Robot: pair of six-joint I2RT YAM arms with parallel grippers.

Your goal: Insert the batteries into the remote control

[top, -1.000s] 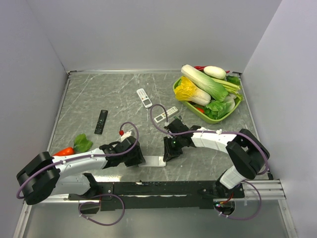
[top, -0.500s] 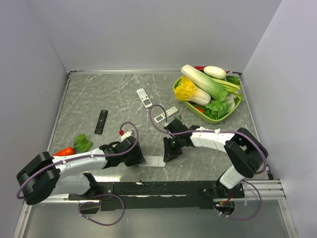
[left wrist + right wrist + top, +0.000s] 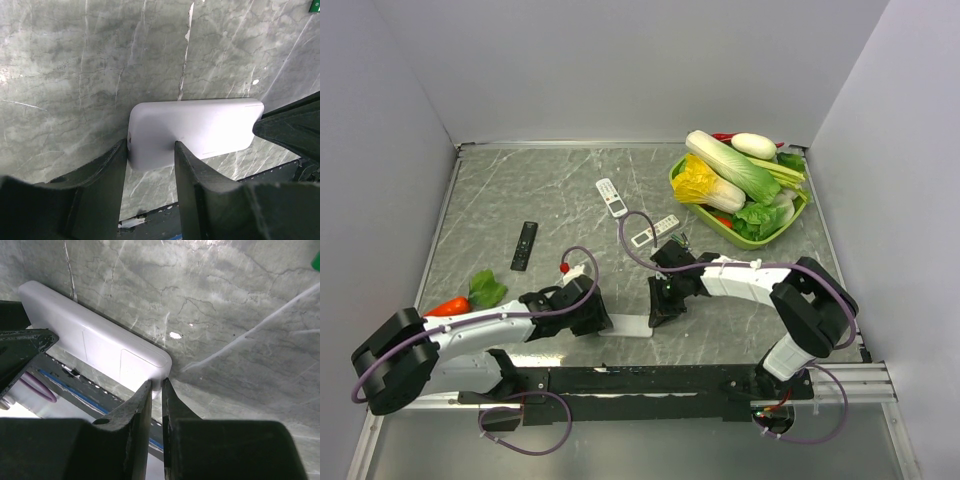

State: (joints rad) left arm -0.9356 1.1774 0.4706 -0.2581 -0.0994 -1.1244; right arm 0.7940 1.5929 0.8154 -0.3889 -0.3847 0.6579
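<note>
A white remote (image 3: 628, 325) lies back side up on the grey marble table near the front edge, between my two grippers. My left gripper (image 3: 603, 322) is part open across its left end; in the left wrist view the remote (image 3: 200, 125) sits between the two fingers of that gripper (image 3: 150, 145). My right gripper (image 3: 655, 318) is at the remote's right end. In the right wrist view its gripper (image 3: 156, 382) has its fingers almost together, tips against the end corner of the remote (image 3: 95, 340). A few tiny thin things (image 3: 682, 238), perhaps the batteries, lie further back; too small to tell.
Two more white remotes (image 3: 611, 197) (image 3: 654, 230) and a black remote (image 3: 524, 245) lie mid-table. A green basket (image 3: 715, 228) full of vegetables stands back right. A carrot (image 3: 448, 305) and a green leaf (image 3: 487, 289) lie at the left. The black base rail (image 3: 640, 380) runs along the front.
My right gripper has edged slightly left and nearer, closing in on the right end of the white remote. The left gripper and the remote have stayed put.
</note>
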